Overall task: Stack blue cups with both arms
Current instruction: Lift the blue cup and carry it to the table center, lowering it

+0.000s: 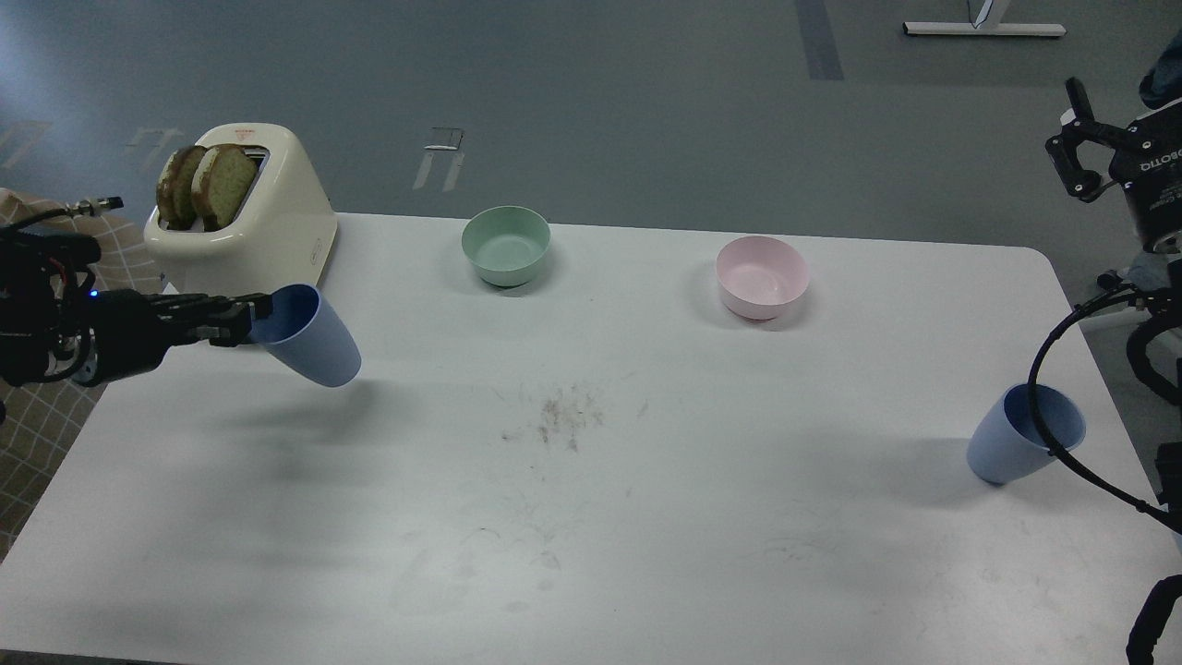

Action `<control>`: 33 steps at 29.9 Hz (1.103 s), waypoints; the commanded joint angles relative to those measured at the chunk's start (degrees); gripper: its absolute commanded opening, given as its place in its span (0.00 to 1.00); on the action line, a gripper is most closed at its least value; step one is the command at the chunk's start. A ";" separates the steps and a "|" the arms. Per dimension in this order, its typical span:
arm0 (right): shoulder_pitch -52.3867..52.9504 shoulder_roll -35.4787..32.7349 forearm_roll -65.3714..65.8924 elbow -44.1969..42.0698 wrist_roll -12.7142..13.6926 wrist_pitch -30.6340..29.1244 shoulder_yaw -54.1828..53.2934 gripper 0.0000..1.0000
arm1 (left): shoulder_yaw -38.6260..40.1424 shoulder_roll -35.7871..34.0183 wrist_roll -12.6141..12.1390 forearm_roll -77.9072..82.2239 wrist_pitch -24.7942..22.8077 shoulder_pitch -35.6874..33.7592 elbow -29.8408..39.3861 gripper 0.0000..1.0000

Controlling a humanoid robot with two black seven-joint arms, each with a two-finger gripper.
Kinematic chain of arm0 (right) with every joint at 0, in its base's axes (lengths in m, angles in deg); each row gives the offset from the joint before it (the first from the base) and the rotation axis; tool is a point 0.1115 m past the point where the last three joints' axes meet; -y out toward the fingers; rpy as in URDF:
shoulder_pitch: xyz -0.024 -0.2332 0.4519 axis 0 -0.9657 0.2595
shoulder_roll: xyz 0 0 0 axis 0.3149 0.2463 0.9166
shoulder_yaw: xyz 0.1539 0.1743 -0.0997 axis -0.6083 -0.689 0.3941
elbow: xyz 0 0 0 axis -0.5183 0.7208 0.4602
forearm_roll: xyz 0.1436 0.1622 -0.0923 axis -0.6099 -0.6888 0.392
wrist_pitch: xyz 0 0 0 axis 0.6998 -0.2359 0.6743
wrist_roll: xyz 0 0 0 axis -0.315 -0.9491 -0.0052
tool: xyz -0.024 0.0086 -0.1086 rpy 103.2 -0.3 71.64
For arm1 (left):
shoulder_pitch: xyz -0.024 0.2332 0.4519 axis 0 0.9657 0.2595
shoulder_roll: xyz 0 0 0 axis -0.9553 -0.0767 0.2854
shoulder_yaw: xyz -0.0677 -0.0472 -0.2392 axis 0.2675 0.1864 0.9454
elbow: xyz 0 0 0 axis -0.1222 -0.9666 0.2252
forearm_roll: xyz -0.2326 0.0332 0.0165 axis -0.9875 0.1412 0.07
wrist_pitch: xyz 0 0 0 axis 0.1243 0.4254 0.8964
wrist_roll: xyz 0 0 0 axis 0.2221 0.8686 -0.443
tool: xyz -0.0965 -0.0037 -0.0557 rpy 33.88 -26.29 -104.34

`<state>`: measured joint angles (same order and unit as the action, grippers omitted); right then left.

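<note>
My left end effector (247, 319) grips one blue cup (309, 337) beside the toaster (245, 217); I hold it tilted. Right end effector (1076, 139) spread, empty.

"ROBOTIQ", mirrored, on the right claw (1076, 139) body.

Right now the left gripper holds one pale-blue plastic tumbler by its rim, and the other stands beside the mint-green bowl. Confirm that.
One part is wrong. The left gripper does hold a pale-blue plastic tumbler by its rim, but the other tumbler stands near the table's right edge, far from the mint-green bowl. The head view shows it.
</note>
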<state>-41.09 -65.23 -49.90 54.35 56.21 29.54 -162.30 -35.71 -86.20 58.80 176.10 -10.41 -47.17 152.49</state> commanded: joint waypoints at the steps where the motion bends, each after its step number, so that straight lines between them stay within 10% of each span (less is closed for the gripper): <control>1: -0.49 -0.11 0.01 0.03 0.00 0.00 -0.10 1.00 | -0.04 -0.06 -0.76 1.03 -5.00 -6.93 4.52 0.00; 14: -4.80 -2.31 -0.08 0.03 0.00 0.00 -3.79 1.00 | -9.26 22.60 -1.11 10.70 -10.25 -24.60 0.58 0.00; 33: -6.03 -3.28 -0.08 0.03 0.00 0.00 -5.29 1.00 | -20.52 39.49 -3.22 17.47 -8.88 -28.12 -16.56 0.00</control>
<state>-47.13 -68.58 -49.99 54.37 56.21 29.54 -167.85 -54.84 -47.56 55.63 193.33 -20.05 -75.72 138.28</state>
